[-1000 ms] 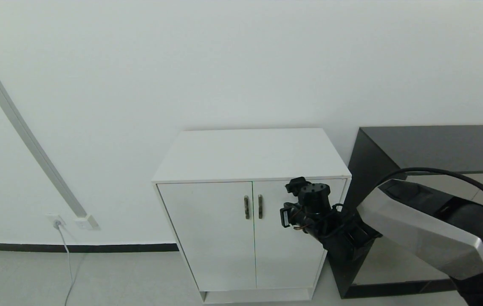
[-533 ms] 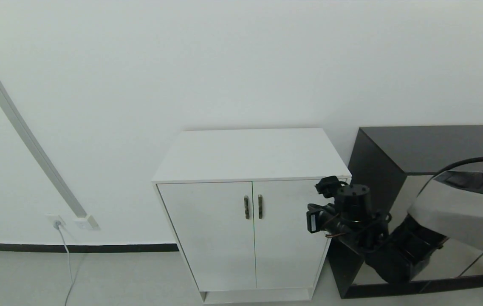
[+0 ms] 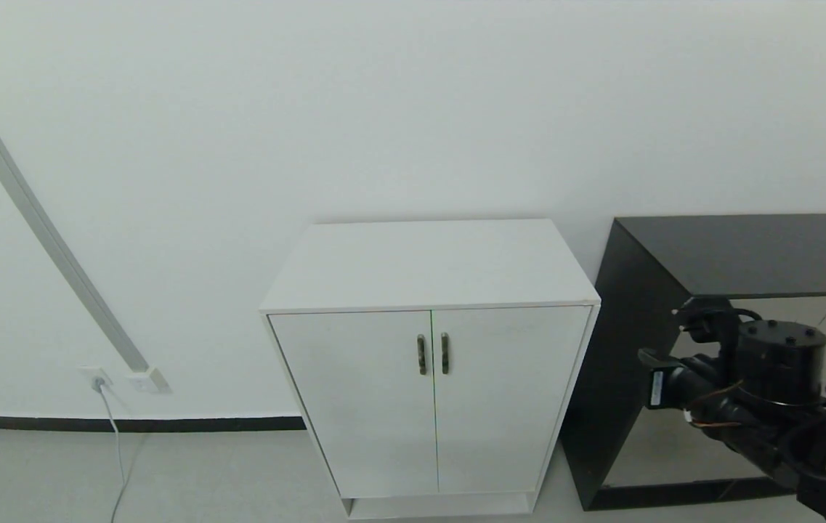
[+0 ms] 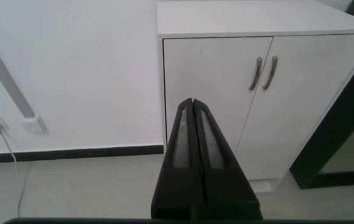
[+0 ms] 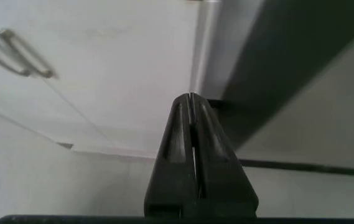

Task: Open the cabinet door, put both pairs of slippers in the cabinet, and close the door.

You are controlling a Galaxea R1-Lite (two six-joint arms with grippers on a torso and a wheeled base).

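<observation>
The white cabinet point(image 3: 427, 265) stands against the wall point(image 3: 383, 109), and from my seat I see both of its doors shut: the left door point(image 3: 354, 392) and the right door point(image 3: 507, 392) meet flush at the middle. The 2 upright handles point(image 3: 421, 354) sit side by side at that seam.

The left claw point(image 4: 193, 102) has its 2 fingers pressed together with nothing between them. It hangs above the floor point(image 3: 202, 472), aimed toward the cabinet's left door and well apart from it.

The right claw point(image 5: 192, 102) is also pressed together and holds nothing. It points at the lower right corner of the cabinet, where the white side meets the black sideboard point(image 3: 739, 250). In the head view the right arm point(image 3: 776, 363) sits in front of that sideboard's glossy front — well to the right of the cabinet and touching neither piece.

Left of the cabinet, a wall socket point(image 3: 96, 378) has a grey cable point(image 3: 118, 450) dropping to the floor, and a white cable duct point(image 3: 35, 211) runs slantwise up the wall above it.
</observation>
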